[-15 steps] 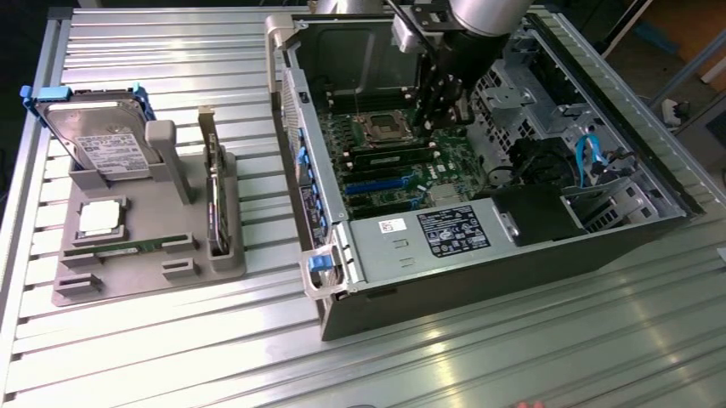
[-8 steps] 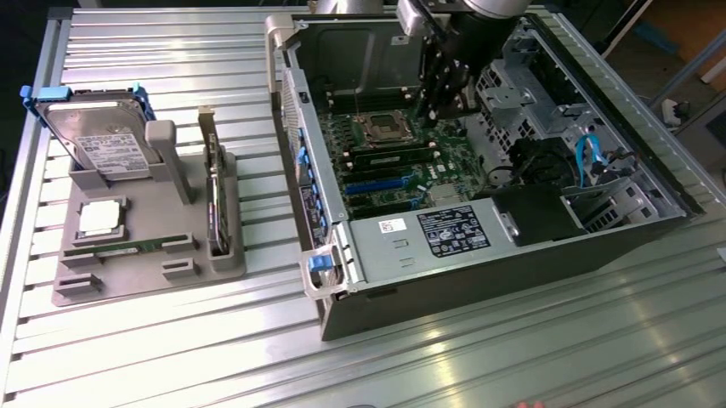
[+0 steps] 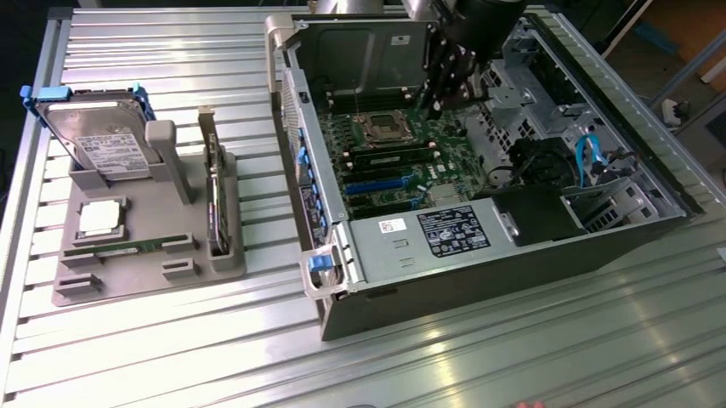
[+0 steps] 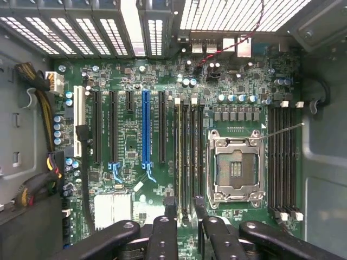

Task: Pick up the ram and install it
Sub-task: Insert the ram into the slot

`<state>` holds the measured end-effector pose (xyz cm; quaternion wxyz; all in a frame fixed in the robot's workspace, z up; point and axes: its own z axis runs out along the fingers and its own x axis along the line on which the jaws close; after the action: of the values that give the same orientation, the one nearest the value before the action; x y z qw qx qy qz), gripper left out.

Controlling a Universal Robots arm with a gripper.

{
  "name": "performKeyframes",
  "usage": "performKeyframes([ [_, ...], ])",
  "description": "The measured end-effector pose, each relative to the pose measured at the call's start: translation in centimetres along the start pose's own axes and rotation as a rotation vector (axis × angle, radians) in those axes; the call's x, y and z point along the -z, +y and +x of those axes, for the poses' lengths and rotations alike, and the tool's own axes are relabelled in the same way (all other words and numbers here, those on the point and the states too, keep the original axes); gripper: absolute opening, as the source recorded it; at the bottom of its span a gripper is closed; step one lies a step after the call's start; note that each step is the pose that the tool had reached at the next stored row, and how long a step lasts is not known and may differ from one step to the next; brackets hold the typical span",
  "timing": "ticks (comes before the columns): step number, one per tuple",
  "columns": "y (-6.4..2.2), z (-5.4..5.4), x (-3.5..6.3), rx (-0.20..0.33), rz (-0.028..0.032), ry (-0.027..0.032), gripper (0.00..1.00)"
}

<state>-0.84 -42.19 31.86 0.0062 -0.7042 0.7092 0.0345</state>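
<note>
**Pincer over mobo, ram on tray**

Table (image 3: 511, 357) carries open PC case (image 3: 499, 255). Ext view: grey tray (image 3: 125, 285) at case's 9 o'clock. Over mobo (image 4: 130, 141) hangs my pincer (image 4: 184, 206), jaws part open, empty. Green ram (image 3: 114, 248) stands on edge near tray's 6 o'clock edge.

The holder (image 3: 136, 285) carrying the ram (image 3: 114, 248) stands at the exterior view's left of the computer case (image 3: 477, 285); the motherboard (image 4: 135, 81) lies inside it.
</note>
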Motion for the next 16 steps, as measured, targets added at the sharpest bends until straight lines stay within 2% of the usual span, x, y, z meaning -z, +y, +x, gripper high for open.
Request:
performKeyframes([
  [7,0.05,-0.1,1.28,0.0,0.0,0.002,0.26],
  [16,0.13,-0.2,3.13,-0.001,0.0001,0.0126,0.26],
])
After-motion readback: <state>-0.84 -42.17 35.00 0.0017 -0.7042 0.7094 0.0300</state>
